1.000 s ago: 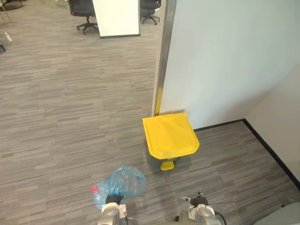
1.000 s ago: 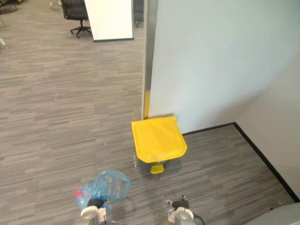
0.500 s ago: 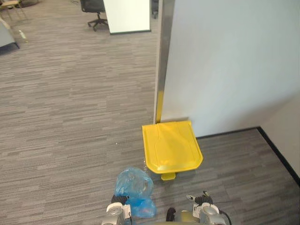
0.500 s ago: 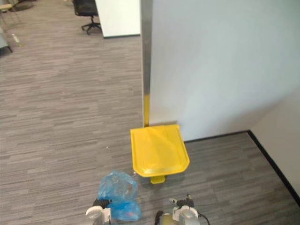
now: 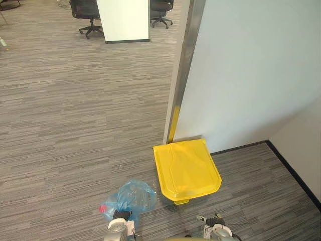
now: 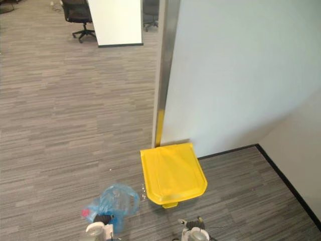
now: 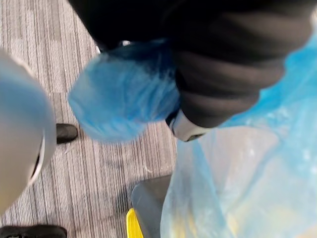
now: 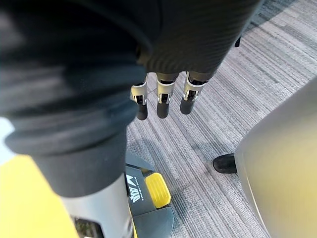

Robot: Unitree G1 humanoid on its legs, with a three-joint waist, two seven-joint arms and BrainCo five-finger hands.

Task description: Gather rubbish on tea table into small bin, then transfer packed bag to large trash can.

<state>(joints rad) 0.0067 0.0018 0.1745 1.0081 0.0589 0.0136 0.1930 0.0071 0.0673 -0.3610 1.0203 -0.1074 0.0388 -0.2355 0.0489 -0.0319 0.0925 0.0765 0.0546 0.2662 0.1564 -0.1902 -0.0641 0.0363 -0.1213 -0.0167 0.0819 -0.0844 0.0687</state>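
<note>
A translucent blue rubbish bag (image 5: 131, 197) with something red inside hangs low over the carpet from my left hand (image 7: 218, 84), which is shut on its bunched top (image 7: 124, 99). The large trash can (image 5: 186, 170), with its yellow lid closed and a yellow foot pedal (image 8: 158, 191) at the front, stands against the wall just ahead and to the right of the bag. My right hand (image 8: 162, 96) hangs empty above the floor beside the pedal, its fingers straight and relaxed.
A pale wall with a metal corner post (image 5: 183, 75) rises right behind the can. A second wall with black skirting (image 5: 293, 170) closes the corner on the right. Office chairs (image 5: 85, 10) and a white partition (image 5: 123, 20) stand far back.
The camera has moved and the yellow can now sits lower in the picture. The bag has swung a little to the left under my left hand.
</note>
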